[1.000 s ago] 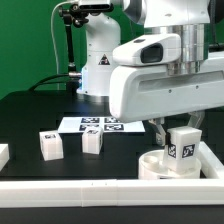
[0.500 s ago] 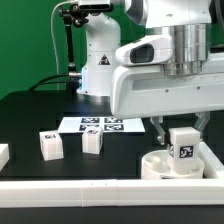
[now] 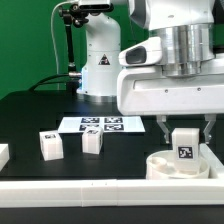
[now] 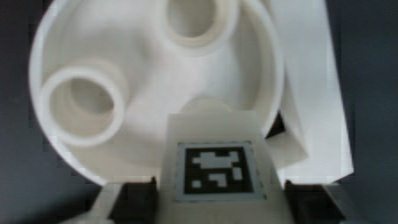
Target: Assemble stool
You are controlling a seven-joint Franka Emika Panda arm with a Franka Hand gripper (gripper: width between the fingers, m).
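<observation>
The round white seat (image 3: 168, 165) lies at the exterior view's right, against the white rail, with its socket holes facing up. My gripper (image 3: 184, 130) is shut on a white tagged leg (image 3: 185, 146) and holds it upright over the seat. In the wrist view the leg (image 4: 219, 160) sits between my fingers (image 4: 127, 200) above the seat (image 4: 125, 60), whose two round sockets show. Two more tagged legs (image 3: 48, 145) (image 3: 92, 141) lie on the black table at the exterior view's left.
The marker board (image 3: 98, 125) lies flat behind the loose legs. A long white rail (image 3: 70, 189) runs along the front edge, with another rail at the right (image 3: 212, 158). A white block (image 3: 3, 153) shows at the far left edge.
My gripper with the leg has moved a little toward the exterior view's right, and the seat has shifted right with it. The two loose legs have not moved.
</observation>
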